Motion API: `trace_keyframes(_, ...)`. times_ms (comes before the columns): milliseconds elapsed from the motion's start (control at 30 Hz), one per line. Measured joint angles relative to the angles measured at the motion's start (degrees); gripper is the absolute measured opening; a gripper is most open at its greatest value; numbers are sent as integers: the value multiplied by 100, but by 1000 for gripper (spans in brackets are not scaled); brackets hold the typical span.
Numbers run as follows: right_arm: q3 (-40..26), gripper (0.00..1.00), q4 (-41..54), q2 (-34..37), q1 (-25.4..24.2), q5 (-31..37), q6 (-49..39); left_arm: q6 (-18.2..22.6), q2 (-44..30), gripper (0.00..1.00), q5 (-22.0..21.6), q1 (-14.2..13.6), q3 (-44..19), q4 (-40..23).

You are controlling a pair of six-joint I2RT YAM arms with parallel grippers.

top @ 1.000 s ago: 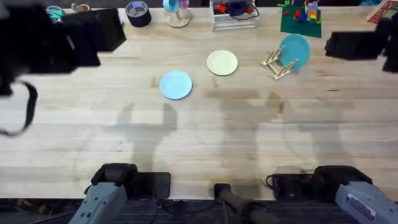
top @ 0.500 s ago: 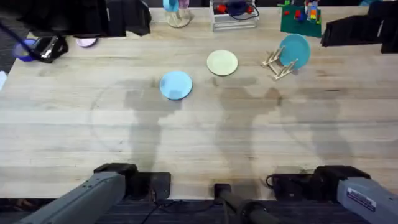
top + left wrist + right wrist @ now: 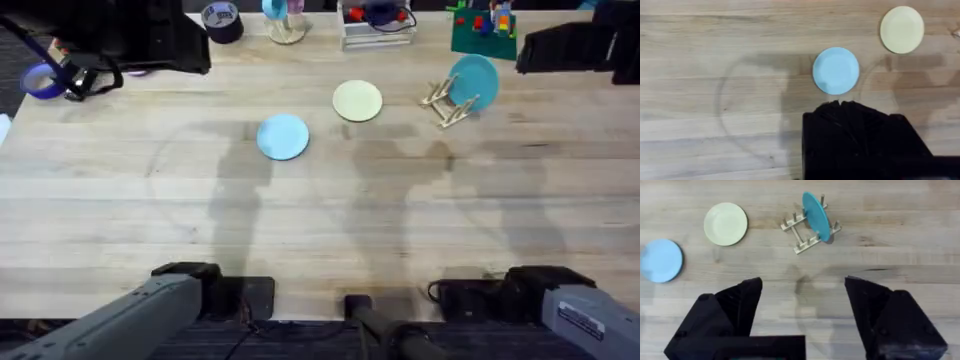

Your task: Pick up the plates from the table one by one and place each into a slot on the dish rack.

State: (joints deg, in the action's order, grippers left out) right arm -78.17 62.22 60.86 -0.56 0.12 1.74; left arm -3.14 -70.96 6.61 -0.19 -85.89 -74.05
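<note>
- A pale wooden table (image 3: 320, 220) is seen from above, with two robot arms based at its near edge.
- A light blue plate (image 3: 283, 136) is laid flat on the bare wood toward the far middle of the table, well clear of other things, so that it can be approached from above.
- A pale yellow plate (image 3: 357, 101) is laid flat just beyond it and toward the right, near the first but not touching it.
- A small wooden dish rack (image 3: 443, 104) is set at the far right; a teal plate (image 3: 472, 81) is already held on edge between its pegs, tilted slightly, and the slots beside it look free for the others.
- In the right wrist view the right gripper (image 3: 804, 300) is held high over the table with its black fingers spread wide and nothing between them, the rack lying ahead of it.
- In the left wrist view the left gripper (image 3: 840, 106) is hung just short of the blue plate, apparently lined up to take it; its fingertips are pressed together and nothing is gripped.
- Two plates are judged still to be racked.
</note>
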Motion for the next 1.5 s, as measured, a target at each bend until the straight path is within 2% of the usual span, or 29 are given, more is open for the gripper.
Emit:
trace_keyframes(200,0,995,0,0,0,0,0,196,-124,42,512,0,-9,-105)
trace_keyframes(567,-2,995,0,0,0,0,0,690,-1155,42,1284,12,-7,-144)
trace_keyframes(633,0,993,0,0,0,0,0,791,-1271,42,1462,69,77,-30)
trace_keyframes(667,0,993,0,0,0,0,0,886,-1336,42,1751,282,434,260)
trace_keyframes(867,0,993,0,0,0,0,0,966,-1346,41,2217,851,1446,873)
trace_keyframes(933,-2,993,0,0,0,0,0,983,-1370,41,2327,962,1688,1007)
trace_keyframes(1100,-2,993,0,0,0,0,2,1026,-1649,42,2583,1008,2093,1292)
trace_keyframes(1500,0,994,0,0,0,0,0,1091,-2693,40,2944,1008,2129,1964)
